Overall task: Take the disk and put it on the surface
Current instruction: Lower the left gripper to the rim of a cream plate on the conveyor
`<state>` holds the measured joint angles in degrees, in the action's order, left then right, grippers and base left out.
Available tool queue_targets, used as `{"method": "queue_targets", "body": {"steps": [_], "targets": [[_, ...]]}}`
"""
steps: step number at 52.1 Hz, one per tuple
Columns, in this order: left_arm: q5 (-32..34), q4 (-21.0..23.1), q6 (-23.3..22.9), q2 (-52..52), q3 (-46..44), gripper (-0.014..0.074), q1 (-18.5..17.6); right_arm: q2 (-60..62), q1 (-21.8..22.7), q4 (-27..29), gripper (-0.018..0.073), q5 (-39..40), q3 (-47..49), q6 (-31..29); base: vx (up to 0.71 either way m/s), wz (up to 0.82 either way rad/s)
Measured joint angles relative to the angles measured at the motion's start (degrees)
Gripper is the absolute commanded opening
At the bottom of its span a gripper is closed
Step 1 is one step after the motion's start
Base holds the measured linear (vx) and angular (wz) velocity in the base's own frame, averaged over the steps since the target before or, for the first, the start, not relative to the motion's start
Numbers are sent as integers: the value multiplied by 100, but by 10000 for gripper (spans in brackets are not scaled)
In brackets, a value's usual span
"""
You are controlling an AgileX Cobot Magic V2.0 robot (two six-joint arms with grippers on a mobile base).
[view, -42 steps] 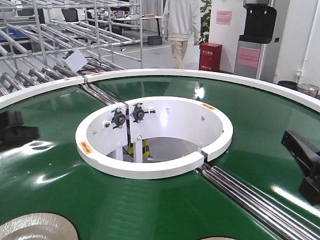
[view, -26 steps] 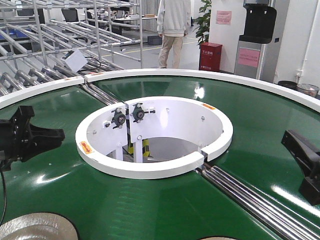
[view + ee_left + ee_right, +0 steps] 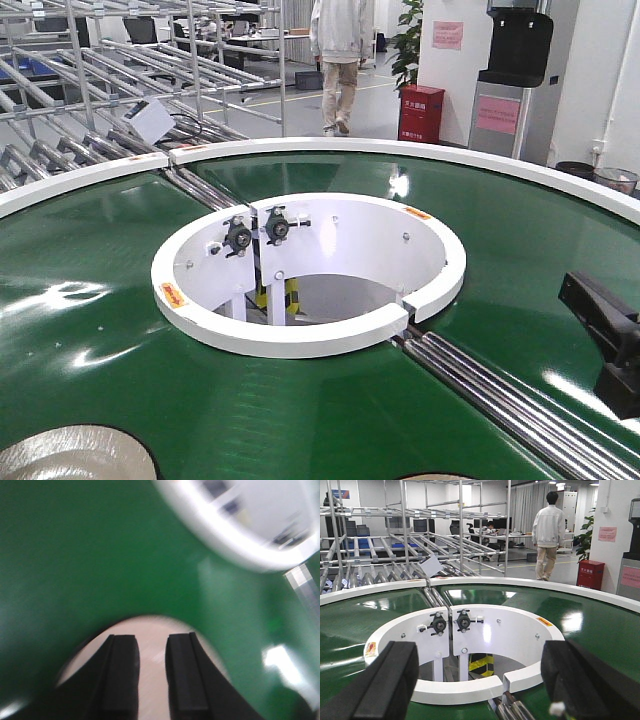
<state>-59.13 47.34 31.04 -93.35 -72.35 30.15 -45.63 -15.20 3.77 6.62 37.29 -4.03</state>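
Observation:
A pale round disk (image 3: 70,455) lies on the green belt (image 3: 100,330) at the bottom left of the front view. In the blurred left wrist view the disk (image 3: 150,627) sits right under my left gripper (image 3: 151,639). Its two black fingers (image 3: 122,670) stand a small gap apart above the disk, holding nothing. My right gripper (image 3: 480,655) is wide open and empty, facing the white inner ring (image 3: 465,690). It shows as a black shape (image 3: 605,340) at the front view's right edge. The surface is in view.
The green ring-shaped conveyor has a white inner rim (image 3: 300,335) and outer rim (image 3: 400,148). Steel rollers (image 3: 500,395) cross the belt at the front right. A sliver of another pale disk (image 3: 435,477) shows at the bottom edge. Pipe racks (image 3: 100,90) and a walking person (image 3: 340,50) are behind.
My left gripper, seen at the front view's left edge half a second ago, has left that view. The right gripper dropped slightly. The person has walked farther away.

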Motion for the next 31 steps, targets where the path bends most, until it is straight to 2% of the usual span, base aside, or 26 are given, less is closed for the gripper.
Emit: {"method": "queue_targets", "body": {"steps": [4,7,23,31], "targets": [[-125,-833,-251,-207,0,308,69,0,0,0,550,-5,0,0,0,0],[-119,-1162,-441,-370,0,308,74,0,0,0,550,-26,0,-5,0,0],[-173,-1449,-431,-1043,0,323,74,0,0,0,550,-333,0,-16,0,0],[40,-1645,-431,-1116,0,323,74,0,0,0,550,-569,0,-95,0,0]]}}
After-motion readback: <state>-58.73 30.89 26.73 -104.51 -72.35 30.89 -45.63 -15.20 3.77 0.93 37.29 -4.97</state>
